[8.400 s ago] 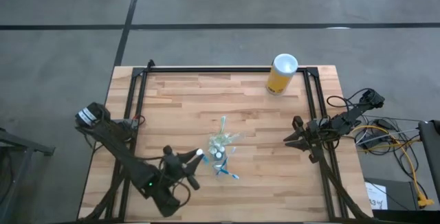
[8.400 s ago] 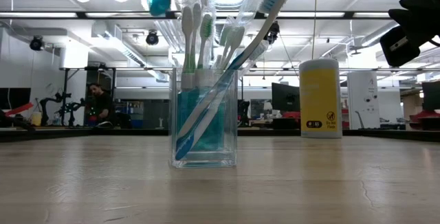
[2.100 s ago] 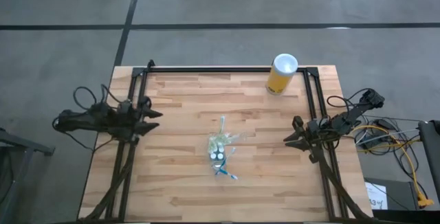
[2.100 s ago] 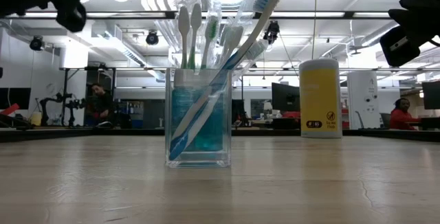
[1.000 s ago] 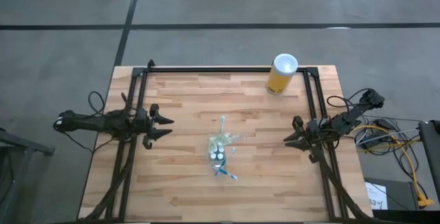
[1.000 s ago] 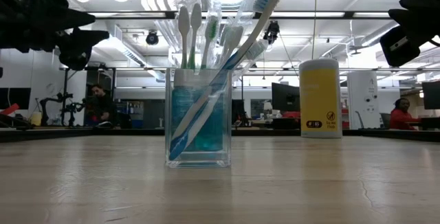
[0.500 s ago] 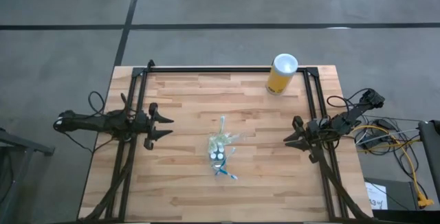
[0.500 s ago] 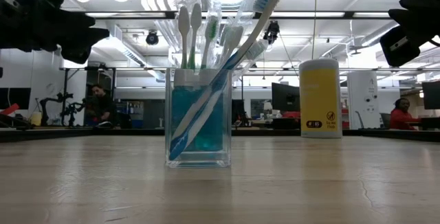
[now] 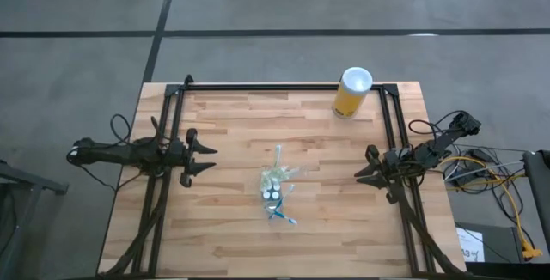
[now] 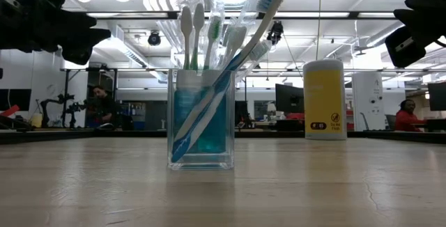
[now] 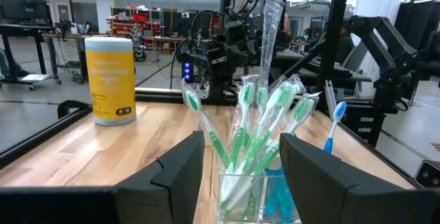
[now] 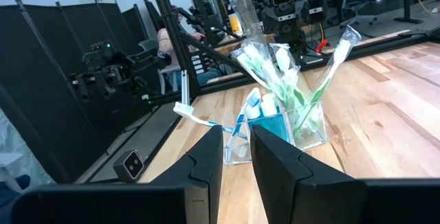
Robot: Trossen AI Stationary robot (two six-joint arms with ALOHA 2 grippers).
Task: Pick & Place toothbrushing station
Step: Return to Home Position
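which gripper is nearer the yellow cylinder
Right. The yellow cylinder stands at the table's far edge, right of centre; the right gripper is on that side, the left gripper across the table at the left edge.

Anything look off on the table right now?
Nothing spilled or damaged. The clear square plastic cup stands upright mid-table. One blue-and-white toothbrush leans well out past its rim, more tilted than the others. The left gripper and right gripper wait open at the table's sides.
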